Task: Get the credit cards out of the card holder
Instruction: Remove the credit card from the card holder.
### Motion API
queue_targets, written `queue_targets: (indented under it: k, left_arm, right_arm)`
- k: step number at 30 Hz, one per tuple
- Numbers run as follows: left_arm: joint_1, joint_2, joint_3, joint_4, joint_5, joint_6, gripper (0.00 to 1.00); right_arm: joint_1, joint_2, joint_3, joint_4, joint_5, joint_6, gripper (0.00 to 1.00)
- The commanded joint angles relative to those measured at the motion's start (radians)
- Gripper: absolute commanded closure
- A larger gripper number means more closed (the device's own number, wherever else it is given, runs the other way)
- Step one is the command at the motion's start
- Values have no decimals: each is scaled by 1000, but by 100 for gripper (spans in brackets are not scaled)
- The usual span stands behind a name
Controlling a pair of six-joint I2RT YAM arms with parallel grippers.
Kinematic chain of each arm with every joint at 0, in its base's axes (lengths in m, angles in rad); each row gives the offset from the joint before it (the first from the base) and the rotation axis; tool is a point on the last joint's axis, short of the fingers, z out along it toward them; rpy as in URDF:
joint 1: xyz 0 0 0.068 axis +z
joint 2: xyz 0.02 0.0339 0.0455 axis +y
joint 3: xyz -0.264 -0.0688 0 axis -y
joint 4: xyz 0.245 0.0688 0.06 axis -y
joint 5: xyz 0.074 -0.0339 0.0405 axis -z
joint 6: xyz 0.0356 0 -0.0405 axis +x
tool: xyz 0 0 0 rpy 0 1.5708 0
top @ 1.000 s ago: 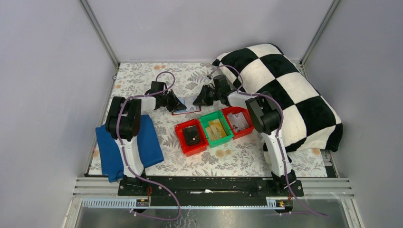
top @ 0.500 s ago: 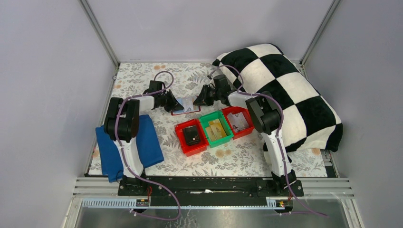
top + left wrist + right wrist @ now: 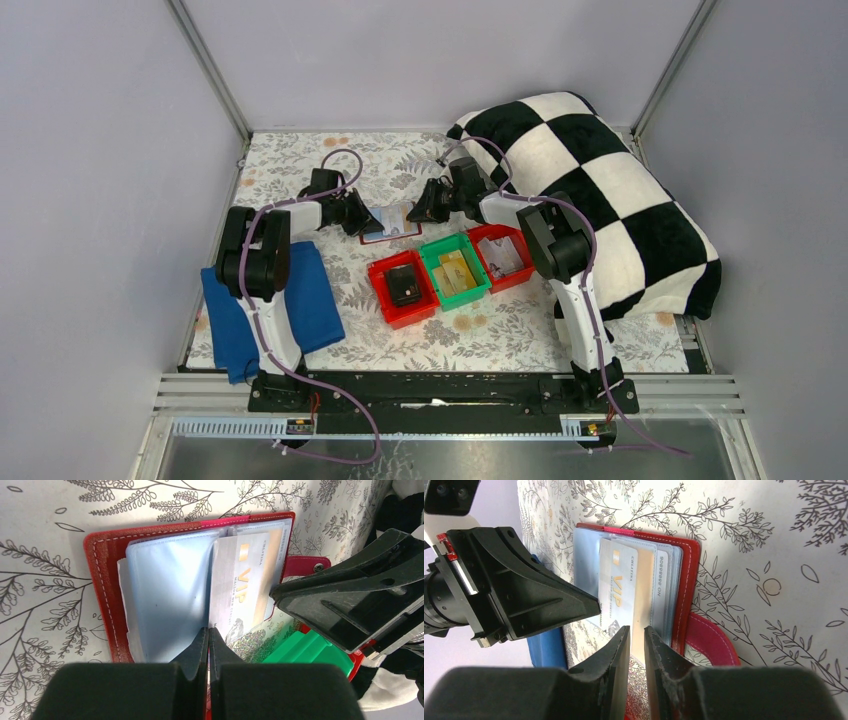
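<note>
Two arms meet over the open card holder at the table's far side.
The left gripper, fully closed, pinches a VIP credit card by its edge; the right gripper is slightly open at the holder's pocket.

The dark red card holder is lying open, flat; a pale VIP credit card is sticking halfway out of its blue pocket.

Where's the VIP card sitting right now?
The VIP card lies half out of the open card holder on the far middle of the table, between both grippers, its near edge between the left gripper fingers.
</note>
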Motion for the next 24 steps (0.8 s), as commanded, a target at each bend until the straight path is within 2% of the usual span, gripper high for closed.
queue_targets:
  k: [1,8,12,22,24]
  left_arm:
    - [13,-45,0,9,0,25,100]
    - [15,-27,2,7,24,31,100]
    - [15,-21,3,8,28,18,100]
    - [23,-31,-10,22,25,4,61]
    - [26,-34,-12,24,26,1,56]
  right_arm:
    - [10,-53,3,-2,-16,-24,75]
    - [34,-31,38,-14,-23,-27,73]
    - [43,4,90,-77,-18,-37,73]
    - [52,41,124,-189,40,-57,72]
    - [53,42,124,-201,60,-56,72]
